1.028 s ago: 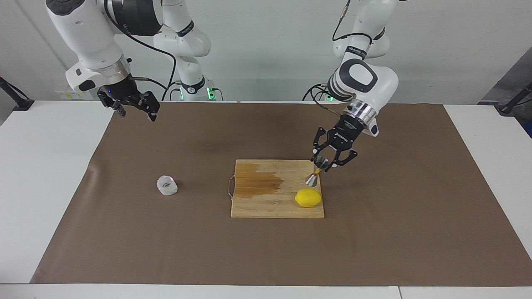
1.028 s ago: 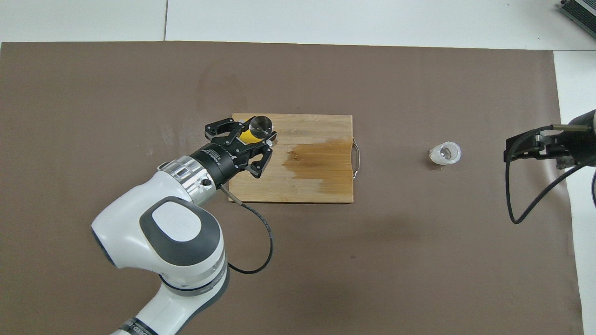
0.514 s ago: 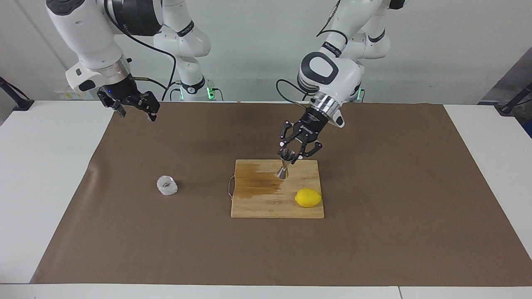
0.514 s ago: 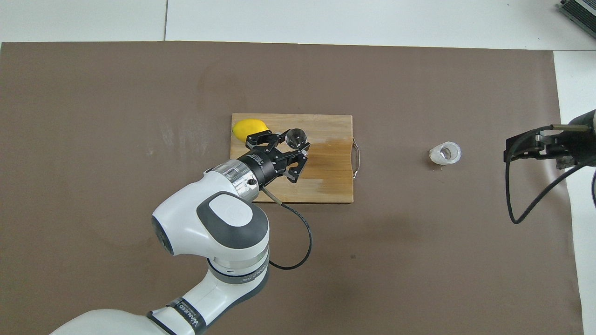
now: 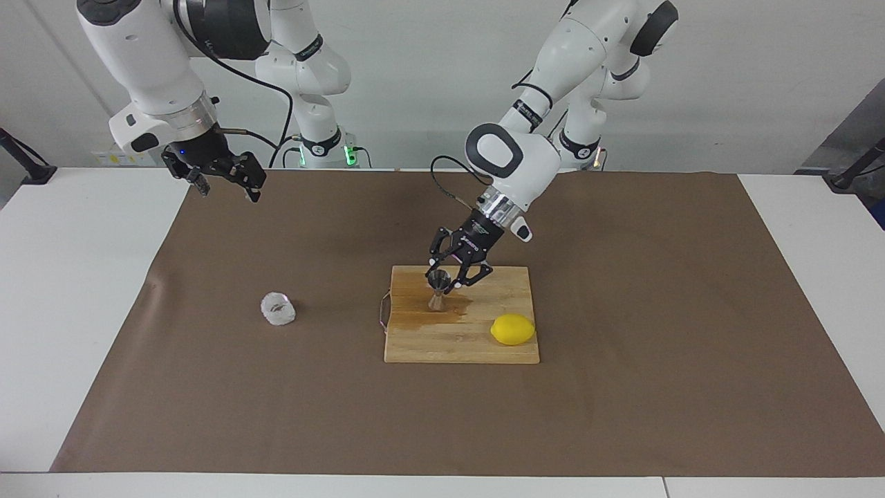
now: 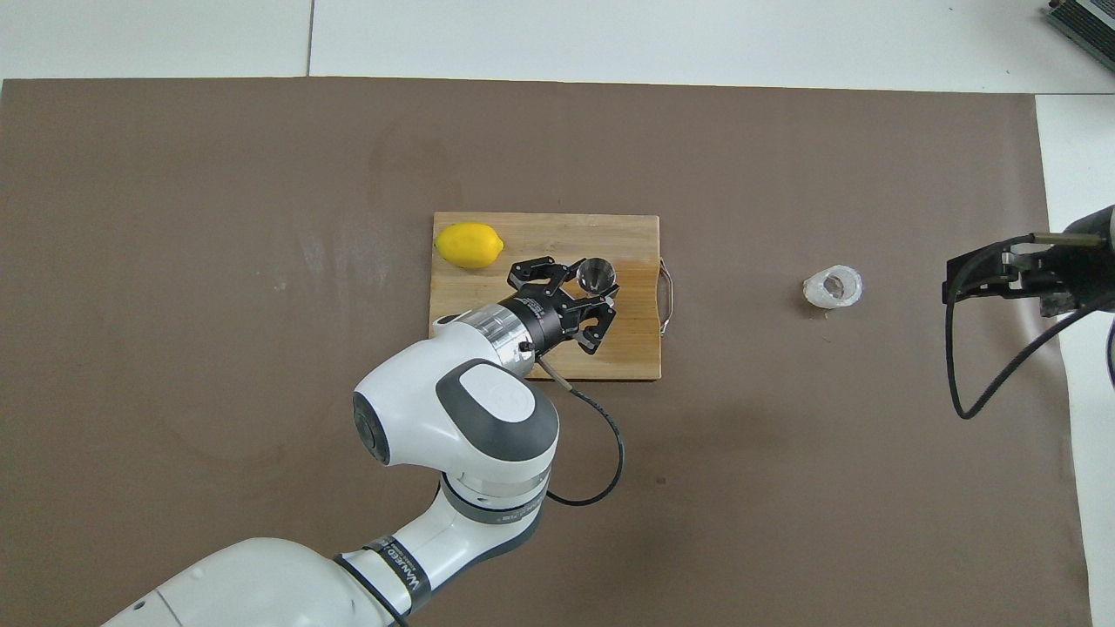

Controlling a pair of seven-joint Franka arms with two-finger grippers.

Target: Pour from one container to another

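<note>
Left gripper [image 5: 442, 282] clenched on steel jigger [image 5: 438, 290] over the cutting board [image 5: 415, 346], cup [image 5: 278, 309] on the mat toward the idle, open right gripper [image 5: 225, 181]; best set jigger upright and level before releasing.

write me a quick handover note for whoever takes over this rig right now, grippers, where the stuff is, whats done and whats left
Left gripper: shut on the steel jigger, upright over the cutting board, toward its handle end; whether its base touches the wood I cannot tell.
Right gripper: open, empty, waiting above the mat's edge at the right arm's end.
Whitish cup: on the mat, between the board and the right arm's end, untouched.
Lemon: on the board, at the corner toward the left arm's end.
Done: jigger picked up.
Left: pick up the cup and pour it into the jigger.
</note>
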